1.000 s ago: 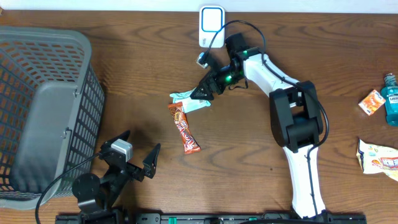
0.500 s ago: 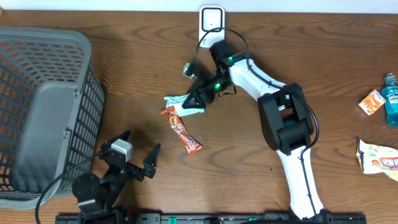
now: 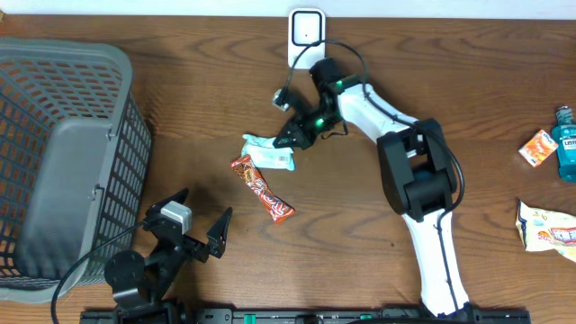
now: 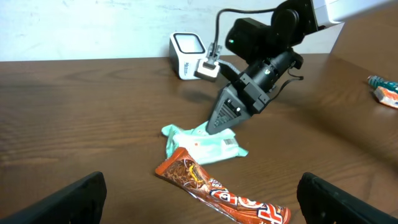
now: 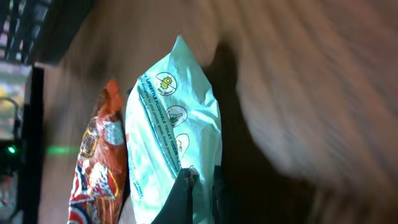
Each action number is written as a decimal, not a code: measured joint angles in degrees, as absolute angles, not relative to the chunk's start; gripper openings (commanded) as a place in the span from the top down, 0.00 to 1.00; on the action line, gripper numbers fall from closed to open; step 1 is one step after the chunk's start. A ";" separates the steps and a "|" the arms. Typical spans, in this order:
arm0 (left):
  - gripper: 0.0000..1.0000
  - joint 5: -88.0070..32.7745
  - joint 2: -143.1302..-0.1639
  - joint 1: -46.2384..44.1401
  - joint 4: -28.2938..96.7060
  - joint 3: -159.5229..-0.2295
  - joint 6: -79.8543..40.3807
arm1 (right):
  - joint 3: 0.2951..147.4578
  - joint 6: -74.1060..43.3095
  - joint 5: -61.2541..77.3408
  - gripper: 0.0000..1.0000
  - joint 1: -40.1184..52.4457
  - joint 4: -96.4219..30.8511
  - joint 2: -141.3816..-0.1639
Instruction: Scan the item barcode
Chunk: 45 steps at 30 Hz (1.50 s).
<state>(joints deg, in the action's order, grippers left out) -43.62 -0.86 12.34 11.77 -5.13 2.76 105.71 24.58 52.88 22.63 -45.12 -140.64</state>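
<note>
A mint-green wipes packet (image 3: 268, 153) lies flat on the table below the white barcode scanner (image 3: 306, 34). My right gripper (image 3: 290, 139) reaches down to the packet's right end and is shut on its edge. In the right wrist view the packet (image 5: 174, 130) fills the middle, with film pinched between the dark fingers (image 5: 184, 198). The left wrist view shows the same packet (image 4: 202, 144) under the right gripper (image 4: 222, 119). My left gripper (image 3: 200, 223) rests open near the front edge, holding nothing.
An orange-brown candy bar (image 3: 262, 187) lies just below and touching the packet. A grey mesh basket (image 3: 54, 135) fills the left side. At the far right are a small orange box (image 3: 538, 147), a blue bottle (image 3: 565, 144) and a snack bag (image 3: 547, 229).
My right gripper has gone from open to shut on the packet's edge. The packet and candy bar have shifted a little to the left. The left arm has not moved.
</note>
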 measured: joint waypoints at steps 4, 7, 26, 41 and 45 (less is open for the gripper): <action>0.02 -43.62 -0.86 12.34 11.77 -5.13 2.76 | 105.71 21.93 56.51 0.99 18.70 -48.86 -140.64; 0.02 -43.62 -0.86 12.34 11.77 -5.13 2.76 | 105.71 21.08 61.95 0.99 14.79 -51.59 -140.59; 0.02 -43.62 -0.86 12.34 11.77 -5.13 2.76 | 105.69 20.01 47.97 0.98 9.87 -55.18 -137.10; 0.02 -43.62 -0.86 12.34 11.77 -5.13 2.76 | 105.62 19.07 49.43 0.98 10.52 -65.82 -108.09; 0.02 -43.62 -0.86 12.34 11.77 -5.13 2.76 | 105.38 19.70 49.17 0.98 10.68 -66.00 -103.72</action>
<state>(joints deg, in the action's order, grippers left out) -43.62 -0.86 12.34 11.77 -5.13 2.76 105.38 19.70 49.17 10.68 -66.00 -103.72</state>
